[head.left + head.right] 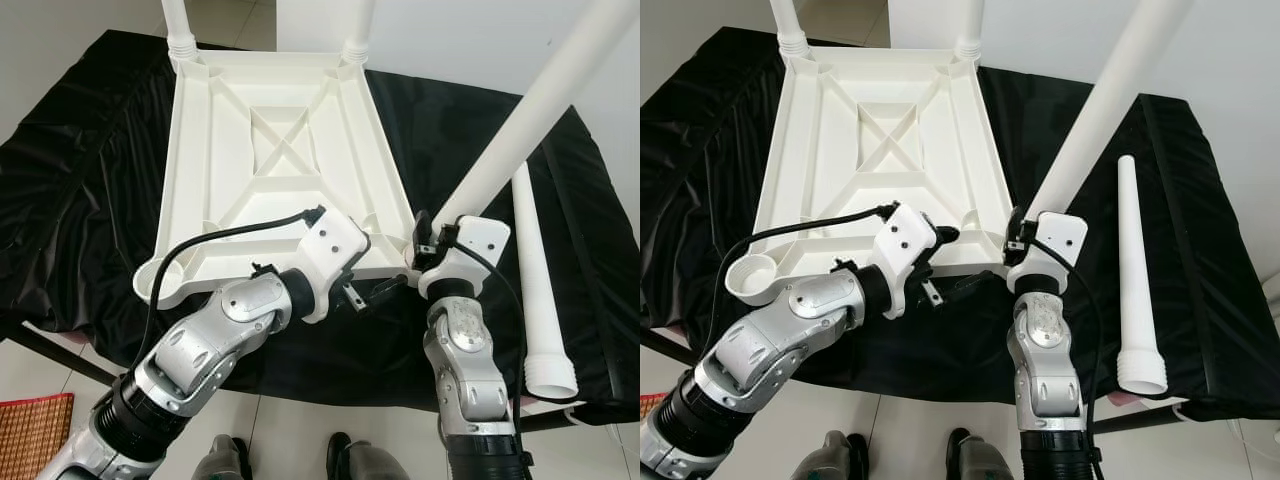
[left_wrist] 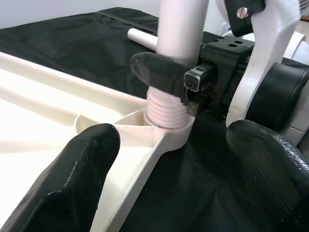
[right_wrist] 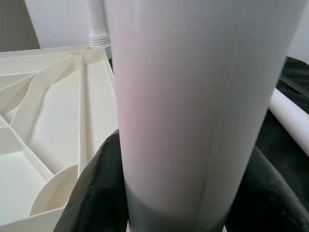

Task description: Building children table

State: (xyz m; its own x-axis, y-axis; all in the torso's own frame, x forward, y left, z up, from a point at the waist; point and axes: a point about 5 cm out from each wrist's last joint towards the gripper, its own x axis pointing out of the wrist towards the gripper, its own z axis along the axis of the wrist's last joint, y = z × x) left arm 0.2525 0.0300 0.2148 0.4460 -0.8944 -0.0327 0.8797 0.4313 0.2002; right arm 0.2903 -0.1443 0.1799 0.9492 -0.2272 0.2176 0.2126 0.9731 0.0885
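The third leg [image 1: 520,130] is clamped low by the right gripper [image 1: 428,243] so its thread seats in the near-right socket of the upturned tabletop [image 1: 280,150], the spread-fingered left gripper [image 1: 375,292] empty beside it, while 1 spare leg [image 1: 535,280] waits alongside.

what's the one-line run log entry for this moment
stage: third leg seated in near-right corner socket | right gripper: shut on leg base | left gripper: open, beside socket | tabletop: upside down | spare leg: on black cloth
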